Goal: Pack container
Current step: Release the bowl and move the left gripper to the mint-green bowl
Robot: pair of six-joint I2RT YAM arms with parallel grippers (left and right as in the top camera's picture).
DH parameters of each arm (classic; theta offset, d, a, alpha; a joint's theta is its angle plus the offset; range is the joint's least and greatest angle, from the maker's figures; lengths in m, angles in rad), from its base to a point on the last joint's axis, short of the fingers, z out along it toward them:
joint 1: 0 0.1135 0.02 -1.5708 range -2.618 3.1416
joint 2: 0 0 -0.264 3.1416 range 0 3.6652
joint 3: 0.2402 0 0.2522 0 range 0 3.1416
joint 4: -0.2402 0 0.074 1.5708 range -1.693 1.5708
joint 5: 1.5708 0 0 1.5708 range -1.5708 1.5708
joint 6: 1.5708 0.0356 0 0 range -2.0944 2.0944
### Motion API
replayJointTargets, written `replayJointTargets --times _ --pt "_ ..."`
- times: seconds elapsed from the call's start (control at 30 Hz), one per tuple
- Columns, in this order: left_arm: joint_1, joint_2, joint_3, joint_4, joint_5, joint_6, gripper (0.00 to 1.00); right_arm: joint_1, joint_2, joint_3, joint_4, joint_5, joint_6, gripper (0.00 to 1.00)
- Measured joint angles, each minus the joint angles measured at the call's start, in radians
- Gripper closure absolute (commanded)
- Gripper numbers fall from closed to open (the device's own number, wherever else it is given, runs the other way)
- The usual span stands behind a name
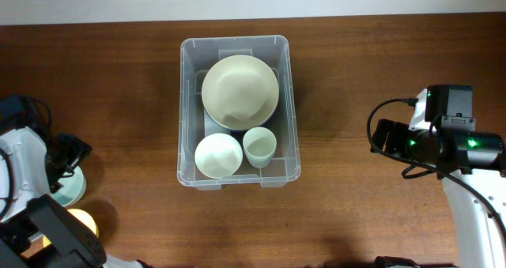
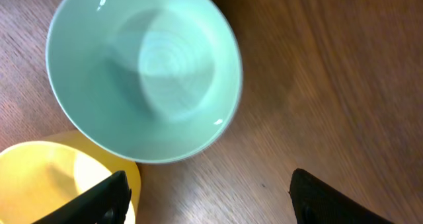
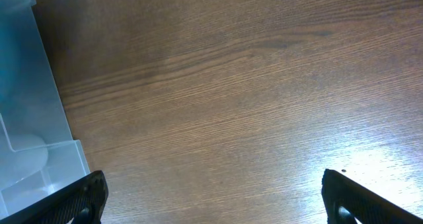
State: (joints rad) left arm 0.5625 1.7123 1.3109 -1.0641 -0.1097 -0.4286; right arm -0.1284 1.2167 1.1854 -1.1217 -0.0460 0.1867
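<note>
The large clear rectangular plastic container (image 1: 190, 78) sits mid-table on the dark wooden table (image 1: 356, 62). It holds a wide cream round dish (image 1: 239, 90) at its far end, a small pale bowl (image 1: 218, 155) near left and a pale green cup (image 1: 259, 146) near right. At the near-left corner the left gripper (image 2: 211, 204) hangs with jaws wide apart and empty, by a glossy round mint-green bowl (image 2: 142, 72) just beside a yellow bowl (image 2: 53, 184). The right gripper (image 3: 211, 204), right of the container, is spread wide over bare wood, holding nothing.
</note>
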Motion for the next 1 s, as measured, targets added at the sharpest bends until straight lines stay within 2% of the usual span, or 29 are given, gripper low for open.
replayJointTargets --times 0.33,0.4,0.5,0.67,0.83,1.0 --pt "0.026 0.156 -0.013 0.099 -0.003 0.019 0.22 0.000 0.000 0.000 0.000 0.000 0.000 0.01" --pt "0.026 0.187 -0.014 0.114 -0.003 0.021 0.29 0.000 0.000 0.000 0.000 0.000 -0.002 0.01" --pt "0.026 0.220 -0.014 0.124 -0.003 0.021 0.56 0.000 0.000 0.000 0.000 0.000 -0.002 0.01" --pt "0.026 0.271 -0.016 0.135 0.004 0.034 0.86 0.000 0.000 0.000 0.000 0.000 -0.002 0.01" --pt "0.023 0.272 -0.017 0.157 0.002 0.035 0.99 0.000 0.000 0.000 0.000 0.000 -0.002 0.01" --pt "-0.022 0.272 0.005 0.156 -0.018 0.040 1.00 0.000 0.000 0.000 0.000 0.000 -0.003 0.01"
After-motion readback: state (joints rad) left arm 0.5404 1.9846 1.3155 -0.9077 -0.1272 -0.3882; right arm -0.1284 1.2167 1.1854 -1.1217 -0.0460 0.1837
